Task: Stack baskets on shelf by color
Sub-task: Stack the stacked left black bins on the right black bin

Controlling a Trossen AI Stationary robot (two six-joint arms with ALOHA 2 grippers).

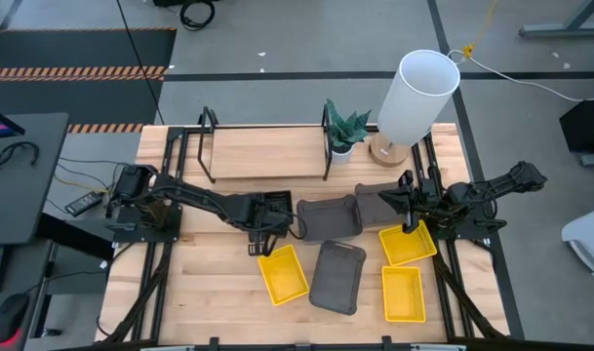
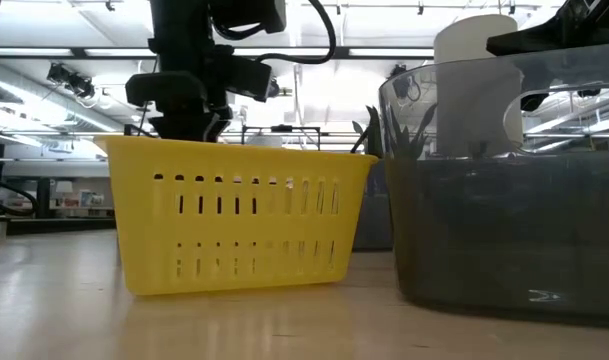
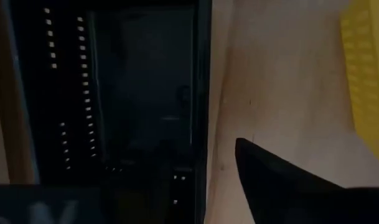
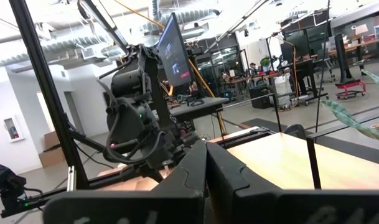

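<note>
Light wood is your biggest surface: the table (image 1: 209, 283), and at its 12 o'clock edge the shelf (image 1: 262, 153) in its black frame, bare of baskets.

Your left gripper (image 1: 265, 226) is low at the table's centre, over the black basket (image 1: 275, 207). In the left wrist view one finger (image 3: 289, 186) shows outside the basket's wall on bare wood, the other side is lost in the dark, so you cannot tell how wide the claw stands or whether it pinches the wall.

Three grey baskets (all dark) lie to its 3 o'clock: one (image 1: 328, 219) just beside the black one, one (image 1: 379, 203) beyond it, one (image 1: 337, 277) at 5 o'clock.

Yellow baskets: one (image 1: 283, 273) directly at the claw's 6 o'clock, one (image 1: 403, 293) at the table's 5 o'clock, one (image 1: 410, 244) under your right gripper (image 1: 411, 226), whose fingers (image 4: 226, 171) are pressed together and carry nothing you can see.
</note>
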